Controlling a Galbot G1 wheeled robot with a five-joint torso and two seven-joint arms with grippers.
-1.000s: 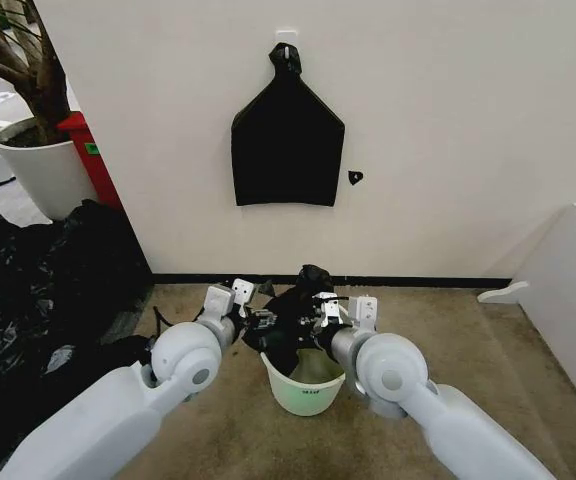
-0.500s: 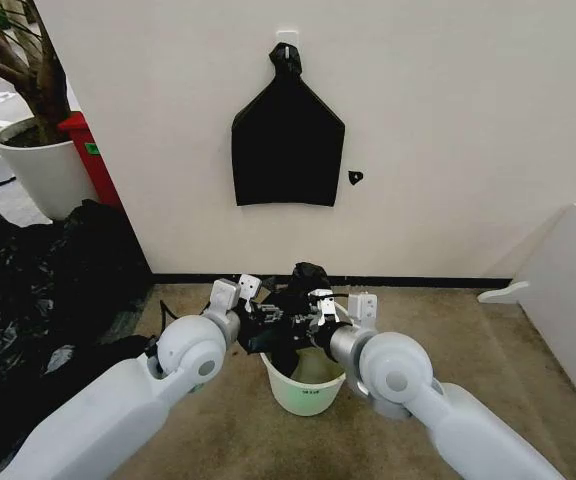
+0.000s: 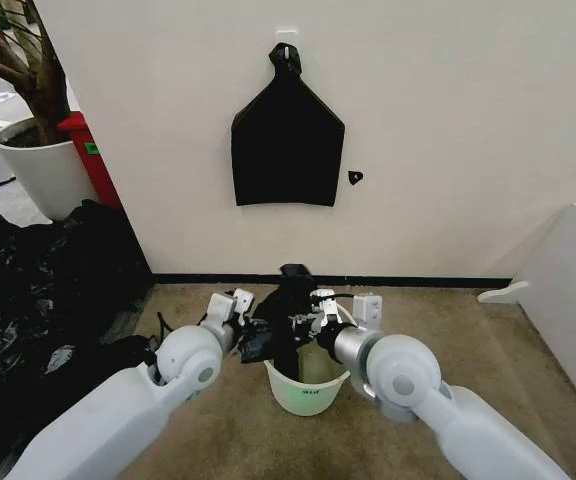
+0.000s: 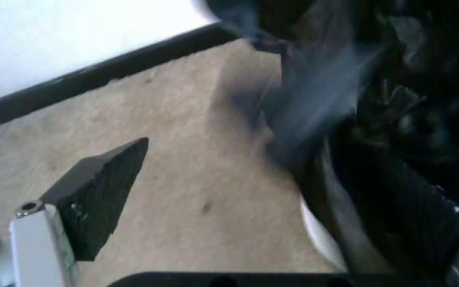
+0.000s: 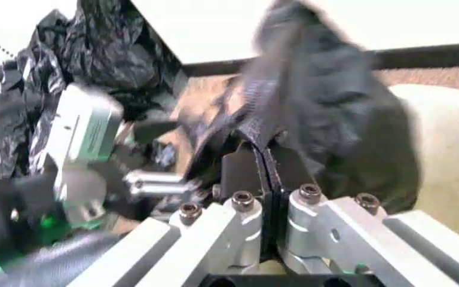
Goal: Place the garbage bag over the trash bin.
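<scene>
Head: garbage bag [image 3: 286, 300] bunched above trash bin [image 3: 306, 388] on floor, btwn left gripper [image 3: 251, 330] and right gripper [image 3: 308, 322].
L wrist: left gripper spread wide, bag beside it.
R wrist: right gripper [image 5: 267, 160] clamped on bag fold.

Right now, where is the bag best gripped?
Probably its loose left edge, from the left: the bag hangs bunched over the bin, pinched by the right tool, so an opposite hold could spread it.
</scene>
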